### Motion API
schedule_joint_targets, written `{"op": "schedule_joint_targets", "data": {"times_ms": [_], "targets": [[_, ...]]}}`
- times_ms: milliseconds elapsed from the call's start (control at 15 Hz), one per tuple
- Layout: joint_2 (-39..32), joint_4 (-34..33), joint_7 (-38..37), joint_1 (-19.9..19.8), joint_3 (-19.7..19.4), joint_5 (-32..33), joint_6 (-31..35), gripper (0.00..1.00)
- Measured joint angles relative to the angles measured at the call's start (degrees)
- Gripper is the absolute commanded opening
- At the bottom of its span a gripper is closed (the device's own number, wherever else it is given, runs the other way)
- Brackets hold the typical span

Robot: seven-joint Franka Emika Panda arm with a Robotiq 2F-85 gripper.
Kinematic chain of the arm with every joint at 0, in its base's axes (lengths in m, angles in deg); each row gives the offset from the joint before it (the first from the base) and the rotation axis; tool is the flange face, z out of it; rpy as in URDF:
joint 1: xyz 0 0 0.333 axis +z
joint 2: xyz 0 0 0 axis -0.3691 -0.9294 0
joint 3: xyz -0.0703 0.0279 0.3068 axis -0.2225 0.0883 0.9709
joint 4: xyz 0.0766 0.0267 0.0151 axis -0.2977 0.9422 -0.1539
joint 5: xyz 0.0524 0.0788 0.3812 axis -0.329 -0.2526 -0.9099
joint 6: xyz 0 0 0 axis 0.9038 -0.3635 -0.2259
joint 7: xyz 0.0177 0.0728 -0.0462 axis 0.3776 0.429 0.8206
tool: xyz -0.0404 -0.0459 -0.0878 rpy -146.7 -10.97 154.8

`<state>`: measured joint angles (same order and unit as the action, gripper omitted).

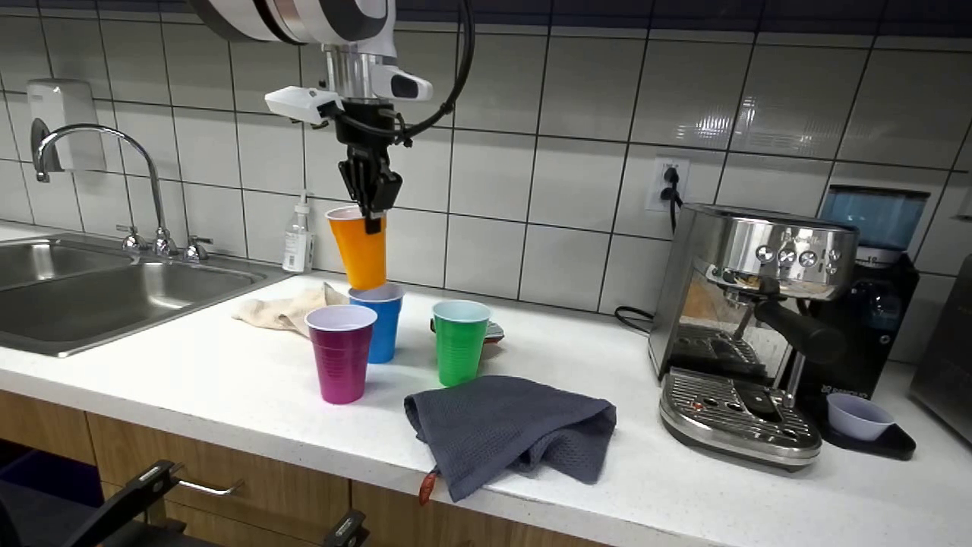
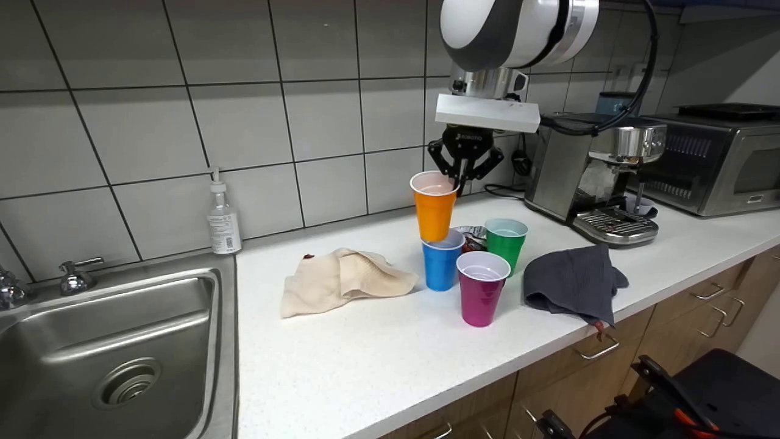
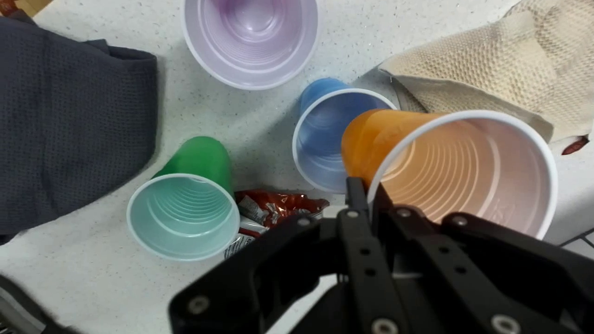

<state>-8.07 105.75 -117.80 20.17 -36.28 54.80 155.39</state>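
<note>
My gripper (image 1: 373,222) is shut on the rim wall of an orange cup (image 1: 359,251), with one finger inside and one outside. The wrist view shows the fingertips (image 3: 369,195) pinching the white rim of the orange cup (image 3: 445,162). The cup is raised and slightly tilted. Its base is at the mouth of a blue cup (image 2: 440,268) standing on the counter; I cannot tell whether they touch. A purple cup (image 1: 342,365) and a green cup (image 1: 459,349) stand upright close by. In the wrist view the blue cup (image 3: 320,139), purple cup (image 3: 253,51) and green cup (image 3: 183,218) look empty.
A dark grey cloth (image 1: 516,425) and a beige cloth (image 2: 341,280) lie on the counter (image 2: 317,366). Shiny packets (image 3: 274,206) lie behind the green cup. A sink (image 2: 222,341), soap bottle (image 2: 223,222), espresso machine (image 1: 759,251) and tiled wall (image 1: 493,175) surround the area.
</note>
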Motion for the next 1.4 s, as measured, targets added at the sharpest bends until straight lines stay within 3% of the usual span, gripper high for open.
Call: {"op": "schedule_joint_targets", "data": {"times_ms": [1400], "targets": [[-8.47, -3.41, -3.95, 0.42, -2.03, 0.12, 0.00, 0.01]]}}
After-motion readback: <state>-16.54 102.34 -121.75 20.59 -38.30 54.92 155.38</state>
